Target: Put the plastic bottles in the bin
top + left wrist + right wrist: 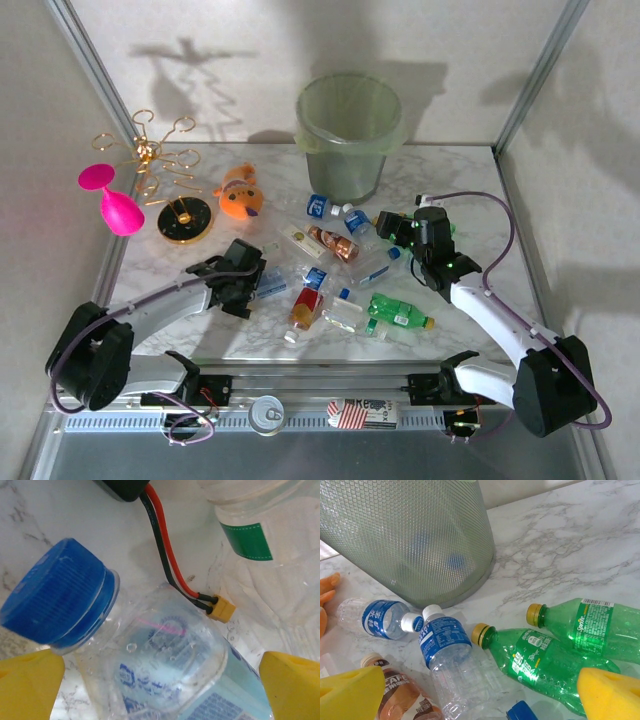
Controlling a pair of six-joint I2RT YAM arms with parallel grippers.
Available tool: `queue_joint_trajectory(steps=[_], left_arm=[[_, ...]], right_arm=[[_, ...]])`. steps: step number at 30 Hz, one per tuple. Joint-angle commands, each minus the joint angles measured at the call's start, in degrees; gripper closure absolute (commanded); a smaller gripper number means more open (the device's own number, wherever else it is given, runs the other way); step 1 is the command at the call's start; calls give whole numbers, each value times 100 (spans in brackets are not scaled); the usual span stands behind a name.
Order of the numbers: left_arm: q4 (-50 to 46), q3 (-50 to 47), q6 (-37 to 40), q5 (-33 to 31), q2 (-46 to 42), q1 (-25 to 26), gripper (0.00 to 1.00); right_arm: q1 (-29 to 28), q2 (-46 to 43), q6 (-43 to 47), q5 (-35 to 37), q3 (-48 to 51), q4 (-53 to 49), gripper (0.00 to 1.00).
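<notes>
Lying between fingers (pixel 30 687) of wide-spread left gripper (pixel 161 685), blue-capped clear bottle (pixel 150 652), right gripper (pixel 480 695) also spread, facing bin (pixel 420 535)

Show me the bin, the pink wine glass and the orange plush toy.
bin (pixel 350 168), top view, on its outer wall.
pink wine glass (pixel 122 213), top view, on its bowl.
orange plush toy (pixel 240 196), top view, on its body.

1. Roughly a dozen bottles (pixel 335 243) are lying mid-frame, clear, green and amber-brown.
2. One bin (pixel 350 130) is standing at upper centre.
3. One pink glass (pixel 120 212), one plush toy (pixel 240 192) and one gold wire stand (pixel 148 150) are sitting at upper left.
4. One can (pixel 266 413) is lying at bottom centre.
</notes>
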State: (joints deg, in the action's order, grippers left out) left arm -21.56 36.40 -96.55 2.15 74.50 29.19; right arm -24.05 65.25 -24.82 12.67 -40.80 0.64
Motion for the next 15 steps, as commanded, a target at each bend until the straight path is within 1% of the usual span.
queue_joint_trajectory(steps=[1, 10, 13, 15], left_arm=[[164, 61, 49, 46, 215, 8, 0], [533, 221, 382, -4, 851, -159, 1], [523, 305, 550, -13, 1015, -200, 5], [496, 317, 638, -21, 1057, -234, 10]], right_arm=[[-36, 30, 57, 216, 63, 6, 1], [-42, 33, 112, 296, 41, -53, 1], [-34, 39, 126, 323, 37, -80, 1], [-36, 38, 135, 335, 23, -107, 1]])
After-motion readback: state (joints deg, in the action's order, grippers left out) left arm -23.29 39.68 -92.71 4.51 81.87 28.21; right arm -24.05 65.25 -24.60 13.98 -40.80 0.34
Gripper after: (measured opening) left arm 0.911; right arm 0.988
